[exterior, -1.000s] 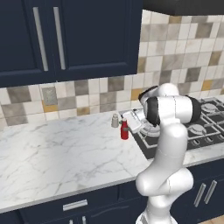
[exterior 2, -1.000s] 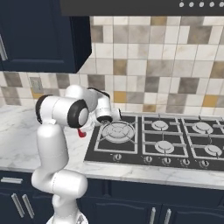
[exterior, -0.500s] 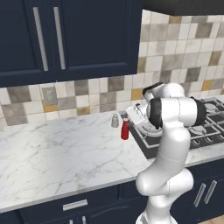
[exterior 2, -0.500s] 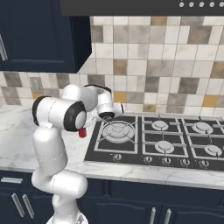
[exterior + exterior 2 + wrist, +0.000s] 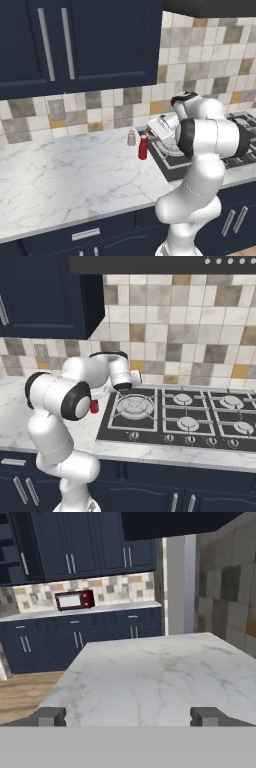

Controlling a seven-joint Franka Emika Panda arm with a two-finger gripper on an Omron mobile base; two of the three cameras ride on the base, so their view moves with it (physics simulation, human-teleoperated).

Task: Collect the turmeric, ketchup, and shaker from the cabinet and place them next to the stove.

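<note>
Red ketchup (image 5: pixel 143 148) and pale shaker (image 5: pixel 131 138) stood on the tabletop (image 5: pixel 65 175) just beside the pincer (image 5: pixel 128 716), whose jaws gaped wide, holding nothing.

One ketchup (image 5: pixel 143 148), one shaker (image 5: pixel 131 138), one stove (image 5: pixel 175 416), several cabinets (image 5: pixel 75 45).

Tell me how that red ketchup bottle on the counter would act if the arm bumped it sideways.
The ketchup stands upright, tall and slim on a small base, so it would probably tip rather than slide. Being round, it would likely roll on the smooth marble counter, perhaps into the shaker close behind.
</note>
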